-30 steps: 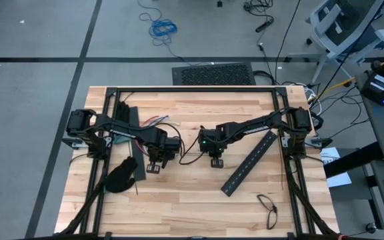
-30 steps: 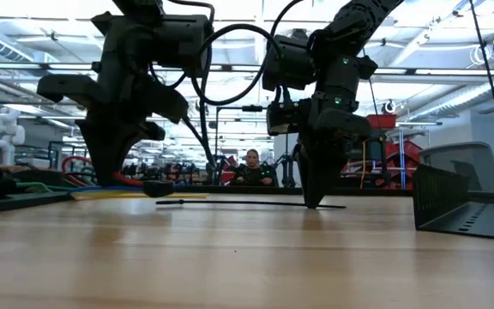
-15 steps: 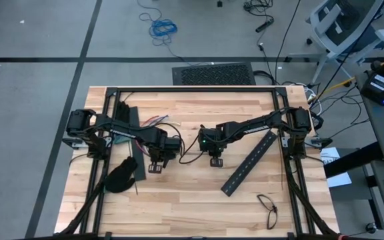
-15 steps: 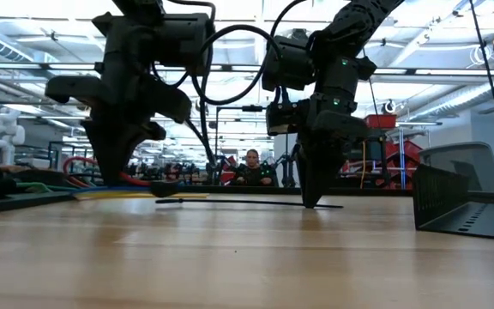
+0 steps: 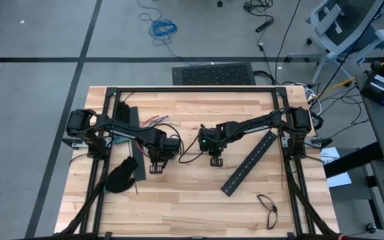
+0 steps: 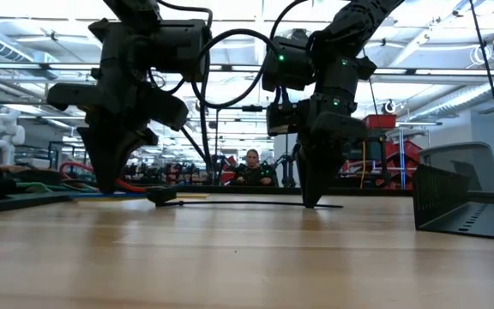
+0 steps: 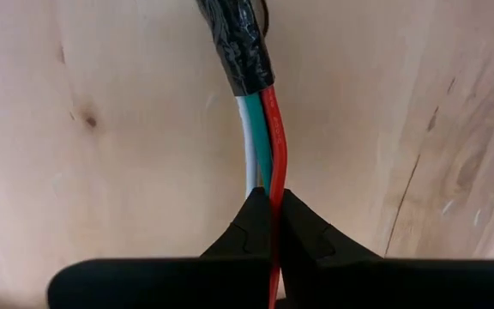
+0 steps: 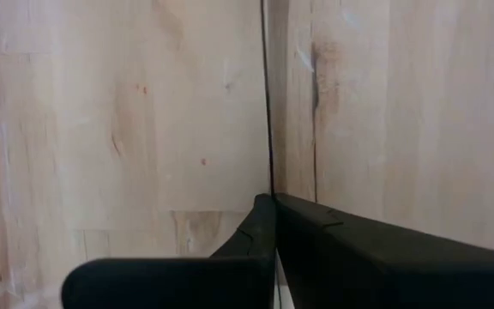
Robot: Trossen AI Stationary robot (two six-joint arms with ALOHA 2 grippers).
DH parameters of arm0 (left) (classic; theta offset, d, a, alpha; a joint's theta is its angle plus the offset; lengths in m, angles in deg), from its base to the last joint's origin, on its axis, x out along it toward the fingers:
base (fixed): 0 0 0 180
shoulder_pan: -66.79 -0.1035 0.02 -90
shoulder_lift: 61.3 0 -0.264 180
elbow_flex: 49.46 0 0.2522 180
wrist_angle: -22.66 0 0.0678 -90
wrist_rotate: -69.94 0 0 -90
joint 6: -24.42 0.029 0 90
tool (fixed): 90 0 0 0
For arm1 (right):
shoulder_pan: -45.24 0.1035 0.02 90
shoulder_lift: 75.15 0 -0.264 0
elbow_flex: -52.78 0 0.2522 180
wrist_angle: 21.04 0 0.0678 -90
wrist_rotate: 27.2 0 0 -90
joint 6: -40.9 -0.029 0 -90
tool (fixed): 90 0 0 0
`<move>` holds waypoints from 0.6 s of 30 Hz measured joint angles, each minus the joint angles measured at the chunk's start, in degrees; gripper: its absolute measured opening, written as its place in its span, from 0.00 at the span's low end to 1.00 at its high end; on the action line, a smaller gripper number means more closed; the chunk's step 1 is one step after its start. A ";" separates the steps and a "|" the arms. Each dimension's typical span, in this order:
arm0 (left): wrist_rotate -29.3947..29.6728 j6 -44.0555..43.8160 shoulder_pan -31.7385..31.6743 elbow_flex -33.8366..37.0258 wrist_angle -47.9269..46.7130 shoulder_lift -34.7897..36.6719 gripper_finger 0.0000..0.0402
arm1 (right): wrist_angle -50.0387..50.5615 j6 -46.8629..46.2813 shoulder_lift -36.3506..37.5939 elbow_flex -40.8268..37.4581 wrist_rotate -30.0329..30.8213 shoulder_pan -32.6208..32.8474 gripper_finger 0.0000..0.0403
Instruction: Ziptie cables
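In the high view both arms reach toward the middle of the wooden table (image 5: pixel 179 200). The left gripper (image 5: pixel 157 159) sits left of centre, and the left wrist view shows its fingers (image 7: pixel 251 233) pinched tight on the cables (image 7: pixel 264 142): a red wire runs straight between the fingertips, with green and white wires beside it, all joined farther out under a wrap of black tape (image 7: pixel 240 47). In the high view the loose coloured ends of the cables (image 5: pixel 153 121) fan out toward the upper left of the table. The right gripper (image 5: pixel 215 157) sits just right of centre, pointing down at the boards; in the right wrist view its fingers (image 8: pixel 268 225) are closed on a ziptie (image 8: pixel 267 94), a thin dark strip running away across the wood. In the low view the ziptie (image 6: pixel 238 203) lies flat along the table between the two grippers. A long slotted black bar (image 5: pixel 249 163) lies diagonally at right of centre, a black glove (image 5: pixel 120 175) lies at lower left, and a pair of glasses (image 5: pixel 267 205) rests at lower right. A person (image 6: pixel 252 168) shows far back in the low view.
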 joint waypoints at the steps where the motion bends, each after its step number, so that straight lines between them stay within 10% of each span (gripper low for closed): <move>1: 0.00 0.00 0.00 0.00 0.37 0.00 0.01 | 0.05 -0.03 0.00 0.00 -0.03 -0.19 0.00; 18: -5.95 0.06 -1.08 -0.17 1.76 -4.59 0.01 | 0.17 -1.50 0.02 0.00 0.57 -0.97 0.00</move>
